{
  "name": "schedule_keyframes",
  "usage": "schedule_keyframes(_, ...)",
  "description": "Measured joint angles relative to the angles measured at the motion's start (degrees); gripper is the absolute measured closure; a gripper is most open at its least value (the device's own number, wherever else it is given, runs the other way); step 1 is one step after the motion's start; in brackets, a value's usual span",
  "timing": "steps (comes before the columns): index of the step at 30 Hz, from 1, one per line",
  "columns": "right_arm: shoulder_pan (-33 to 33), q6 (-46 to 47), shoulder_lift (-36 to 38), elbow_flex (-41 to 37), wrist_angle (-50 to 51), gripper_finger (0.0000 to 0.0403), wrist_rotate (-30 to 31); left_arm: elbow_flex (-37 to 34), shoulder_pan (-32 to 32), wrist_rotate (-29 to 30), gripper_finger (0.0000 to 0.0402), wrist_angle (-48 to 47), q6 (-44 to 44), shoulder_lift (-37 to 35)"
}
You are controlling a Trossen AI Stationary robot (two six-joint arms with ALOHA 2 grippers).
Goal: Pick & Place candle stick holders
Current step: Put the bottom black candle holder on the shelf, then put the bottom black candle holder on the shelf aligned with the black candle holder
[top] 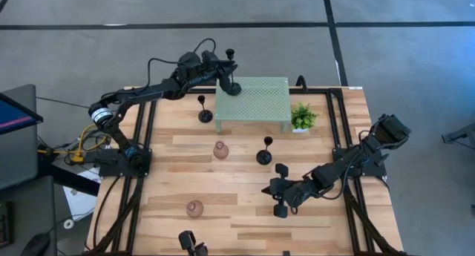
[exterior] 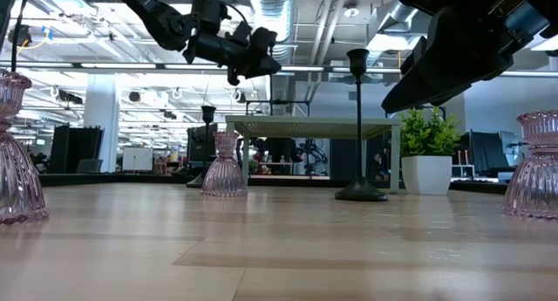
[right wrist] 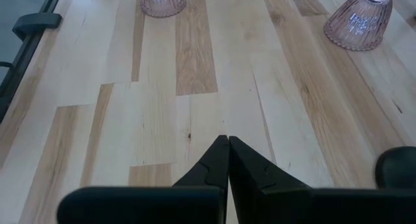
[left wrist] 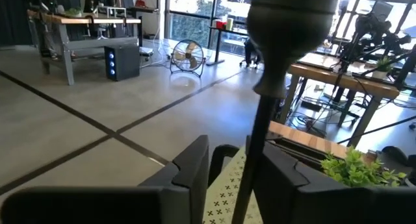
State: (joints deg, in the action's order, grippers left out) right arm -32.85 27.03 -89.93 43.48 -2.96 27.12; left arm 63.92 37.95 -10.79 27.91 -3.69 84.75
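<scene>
2 pinkish holders stand on the near half of the tabletop (top: pixel 326 234): the nearer pinkish holder (top: pixel 194 208) and the middle pinkish holder (top: pixel 220 150). The right hand (top: pixel 273 189) waits just right of the table's middle, fingers pressed together.

At the far edge, the black holder (top: pixel 232 85) stands upright on the mesh stand (top: pixel 260 107), by its far left corner. The left hand (top: pixel 220 66) brackets the stem with its fingers apart.

To finish the placing well, I would spread the fingers wider and back straight out, because a sideways brush could tip the slim stem off the corner.

The left wrist view shows a gap beside the stem. Only the high view shows where the base sits.
</scene>
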Motion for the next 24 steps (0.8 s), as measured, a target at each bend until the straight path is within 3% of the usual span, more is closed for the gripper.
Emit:
schedule_keyframes(11,-0.03,0.00,0.00,0.00,-0.02,0.0403,-0.03,0.00,0.02,0.01,0.0222,0.21,-1.52,0.00)
schedule_keyframes(24,-0.03,0.00,0.00,0.00,0.00,0.0403,-0.04,0.00,0.02,0.01,0.0185,0.23,-1.54,0.00)
